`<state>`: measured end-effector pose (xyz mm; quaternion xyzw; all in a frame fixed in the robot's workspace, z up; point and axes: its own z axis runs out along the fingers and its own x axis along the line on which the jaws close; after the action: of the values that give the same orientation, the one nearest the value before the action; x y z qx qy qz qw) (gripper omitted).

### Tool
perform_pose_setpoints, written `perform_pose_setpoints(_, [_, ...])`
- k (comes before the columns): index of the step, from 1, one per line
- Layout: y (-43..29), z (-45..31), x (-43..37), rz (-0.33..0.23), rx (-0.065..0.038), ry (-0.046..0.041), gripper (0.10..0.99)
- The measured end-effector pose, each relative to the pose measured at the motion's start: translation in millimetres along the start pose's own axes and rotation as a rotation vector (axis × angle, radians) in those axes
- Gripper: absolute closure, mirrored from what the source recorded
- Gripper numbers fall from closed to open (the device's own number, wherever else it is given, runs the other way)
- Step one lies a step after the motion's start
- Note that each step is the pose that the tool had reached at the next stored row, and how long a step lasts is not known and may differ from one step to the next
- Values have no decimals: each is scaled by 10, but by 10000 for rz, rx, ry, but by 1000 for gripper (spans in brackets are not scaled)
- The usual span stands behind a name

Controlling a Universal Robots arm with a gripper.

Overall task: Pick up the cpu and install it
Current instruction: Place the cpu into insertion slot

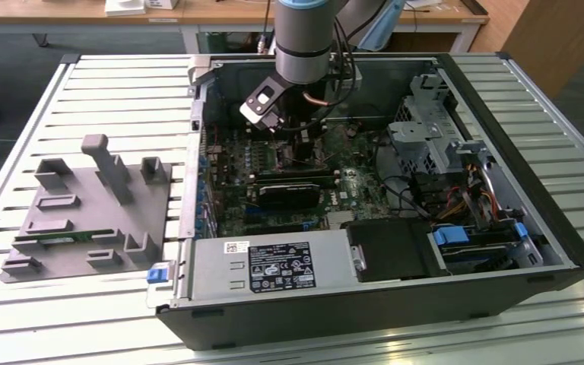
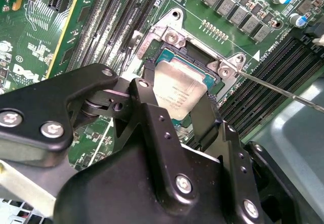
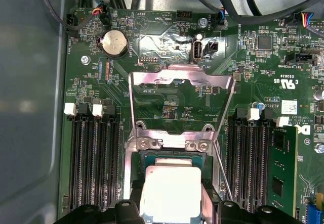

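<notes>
The cpu (image 2: 178,90), a small square chip with a silvery-grey top plate, sits between my two black fingers (image 2: 147,95) directly over the open socket on the green motherboard (image 2: 101,42). In the first wrist view the cpu (image 3: 169,186) lies within the socket frame, with my gripper (image 3: 171,206) shut on its two opposite edges. Whether the chip rests fully in the socket or hovers just above it, I cannot tell. In the exterior view my gripper (image 1: 297,133) reaches down into the open computer case (image 1: 535,228), over the rear part of the board.
The socket's metal load plate (image 3: 182,82) stands flipped open, and its thin lever (image 3: 223,171) juts out beside the socket. Memory slots flank the socket, one holding a green stick (image 3: 281,168). A grey fixture tray (image 1: 79,213) lies at the exterior view's left of the case.
</notes>
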<state>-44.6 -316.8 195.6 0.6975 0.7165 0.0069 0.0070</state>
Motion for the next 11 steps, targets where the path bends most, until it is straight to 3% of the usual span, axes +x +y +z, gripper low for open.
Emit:
perform_pose_setpoints(1, [0, 0, 0, 0, 0, 1, 545])
perform_pose_setpoints(2, [0, 0, 0, 0, 0, 0, 482])
perform_pose_setpoints(11, [1, -6, 10, -1, 1, -2, 482])
